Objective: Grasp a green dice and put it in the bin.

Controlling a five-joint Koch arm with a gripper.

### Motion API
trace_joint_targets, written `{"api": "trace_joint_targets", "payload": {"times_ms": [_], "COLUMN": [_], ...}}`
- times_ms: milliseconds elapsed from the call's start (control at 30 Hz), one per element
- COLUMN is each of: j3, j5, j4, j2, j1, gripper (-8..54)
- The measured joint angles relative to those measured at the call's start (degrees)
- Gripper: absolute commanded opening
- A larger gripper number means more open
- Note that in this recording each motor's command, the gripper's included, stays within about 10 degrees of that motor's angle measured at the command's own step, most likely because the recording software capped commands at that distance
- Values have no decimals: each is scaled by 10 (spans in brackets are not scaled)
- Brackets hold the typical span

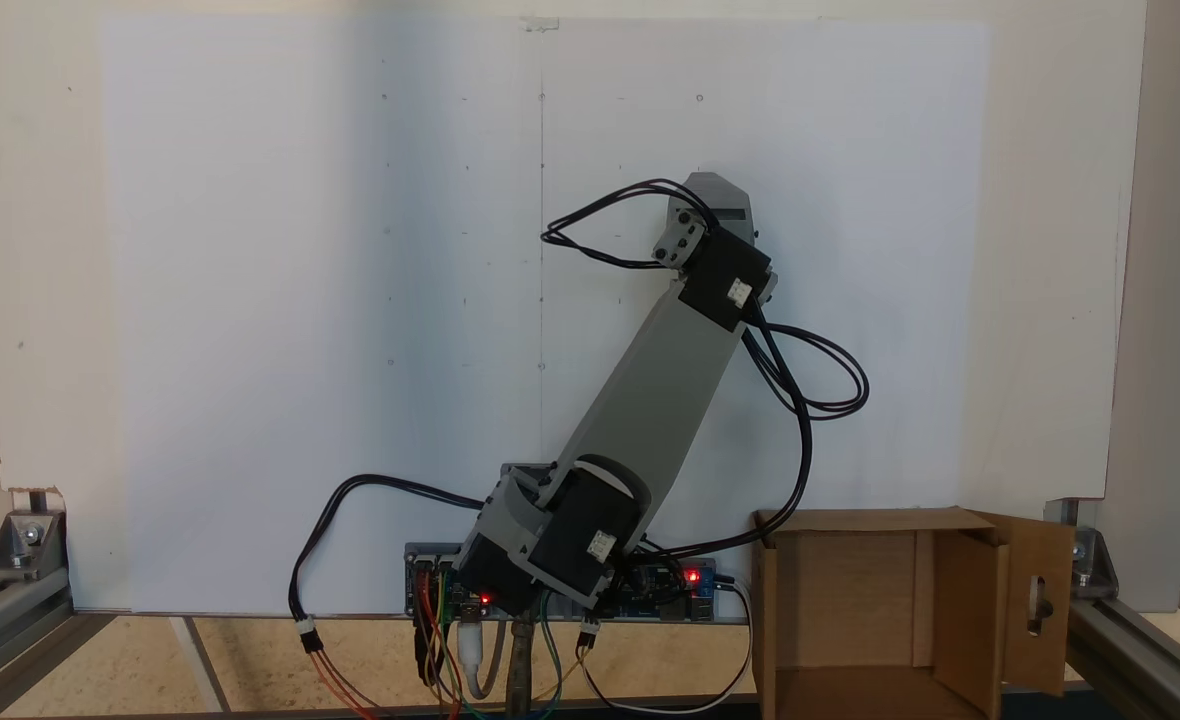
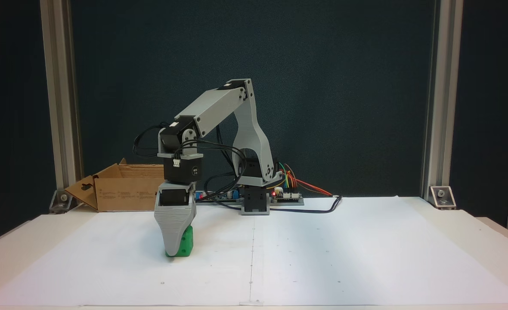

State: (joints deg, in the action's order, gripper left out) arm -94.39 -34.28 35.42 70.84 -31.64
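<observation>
The small bright green plastic dice (image 2: pixel 187 243) with rounded edges sits on the white paper sheet (image 2: pixel 323 258) that covers the table, low and left of the middle in a fixed view. The grey ribbed gripper (image 2: pixel 174 252) points straight down and covers the left part of the dice, with its tip down at the paper. One grey jaw stands in front of the dice, and the other jaw is hidden, so I cannot tell if the gripper is pinching the dice or just standing around it. Above the gripper are black motor blocks, and the grey arm (image 2: pixel 219 105) bends up and back to its base (image 2: pixel 254 200) at the far edge of the paper. Black cables (image 2: pixel 219 150) loop around the arm, and coloured wires (image 2: pixel 297 183) run from a small board with a red light beside the base. The brown cardboard box (image 2: pixel 125 187) stands behind the arm on the left in that view, well apart from the dice, with a side flap that has a long hole in it. In a fixed view from above, the box (image 1: pixel 850 600) is open at the bottom right, beside the arm (image 1: pixel 650 380).
</observation>
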Motion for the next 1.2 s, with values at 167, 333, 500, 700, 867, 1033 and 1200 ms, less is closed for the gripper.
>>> {"api": "trace_joint_targets", "payload": {"times_ms": [167,333,500,700,867,1033,1200], "j3": [-4,-6,-10,-10,-10,-10,-10], "j5": [0,0,1,1,1,0,0], "j4": [-7,-10,-12,-13,-23,-30,-33], "j2": [0,0,0,0,0,0,0], "j1": [0,0,0,-2,-4,-9,-10], "gripper": [334,333,333,333,333,331,240]}}
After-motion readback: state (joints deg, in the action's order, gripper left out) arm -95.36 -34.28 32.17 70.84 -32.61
